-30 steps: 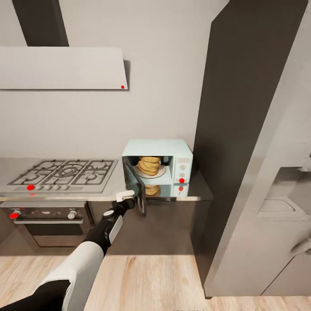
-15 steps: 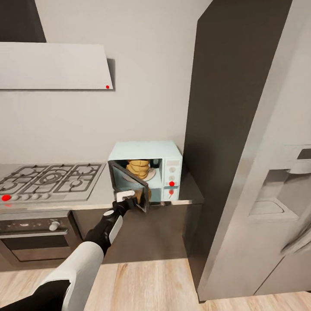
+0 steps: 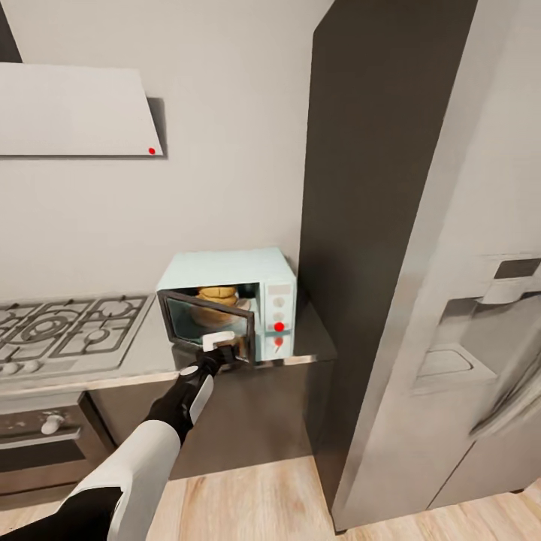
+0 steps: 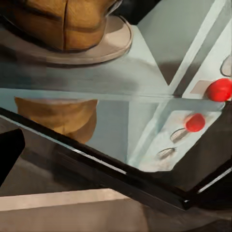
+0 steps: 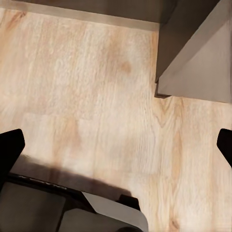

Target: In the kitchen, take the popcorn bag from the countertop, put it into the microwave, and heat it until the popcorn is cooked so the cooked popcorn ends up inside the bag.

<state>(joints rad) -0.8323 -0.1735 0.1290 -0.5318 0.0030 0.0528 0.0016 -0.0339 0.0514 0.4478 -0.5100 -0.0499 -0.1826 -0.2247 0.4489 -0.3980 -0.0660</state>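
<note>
Your left pincer (image 3: pixel 223 348) sits at the outer, free edge of the microwave (image 3: pixel 225 300) door (image 3: pixel 207 319), at the front edge of the tabletop (image 3: pixel 312 342) near its right end, beside the tall dark cabinet (image 3: pixel 368 188). Whether its fingers are spread or pressed against the door cannot be told from the head view; the left wrist view shows one dark fingertip (image 4: pixel 8 152) at the frame's margin and nothing held between.

The popcorn bag (image 3: pixel 218 294) is already inside the oven cavity, upright on the round plate (image 4: pixel 113 46), its ridged folds running across. It lies straight beyond the left pincer, behind the dark glass, so the door is the one thing between them. The door stands partly open, hinged on the side toward the hob (image 3: pixel 64 330); in your judgement, the coming move is a push on its free edge toward the back of the tabletop until it meets the control panel (image 3: pixel 279 312) with its knobs and red light.

Your right pincer (image 5: pixel 116 140) hangs over the plank floor (image 5: pixel 87 87), fingers wide apart and empty, well apart from the microwave. The left arm is the nearer.
</note>
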